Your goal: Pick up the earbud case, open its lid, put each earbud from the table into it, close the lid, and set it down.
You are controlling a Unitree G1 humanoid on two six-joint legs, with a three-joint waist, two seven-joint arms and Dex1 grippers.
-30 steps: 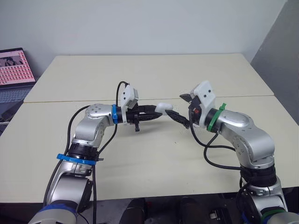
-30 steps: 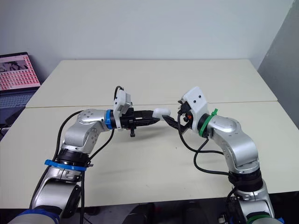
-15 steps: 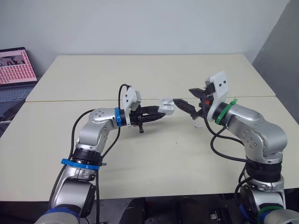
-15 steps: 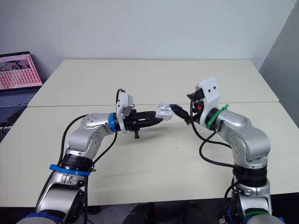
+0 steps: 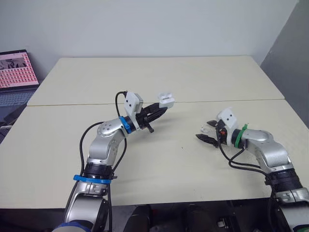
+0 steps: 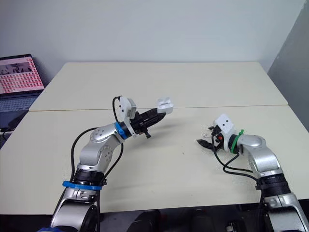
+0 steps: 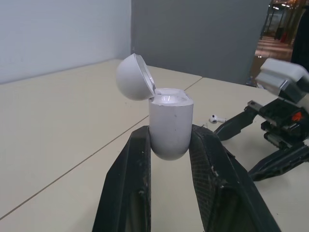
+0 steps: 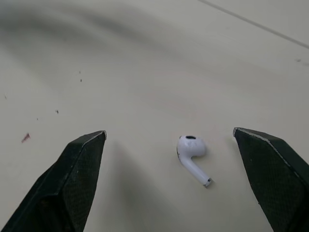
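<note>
Right gripper (image 5: 205, 131) swung down away from the earbud case (image 5: 166, 100) to the table (image 5: 145, 77), fingers spread wide either side of an earbud (image 8: 191, 152) lying toward the right edge, left gripper (image 5: 161, 108) clamping the case, lid open, raised over the table's middle

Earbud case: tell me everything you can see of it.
The earbud case is small and white, glossy like plastic, with a rounded bottom. Its domed lid is hinged open and tipped back. It stands upright, pinched at its lower sides between the two black fingers of the left gripper, held above the table, touching nothing else. Its contents cannot be made out.
</note>
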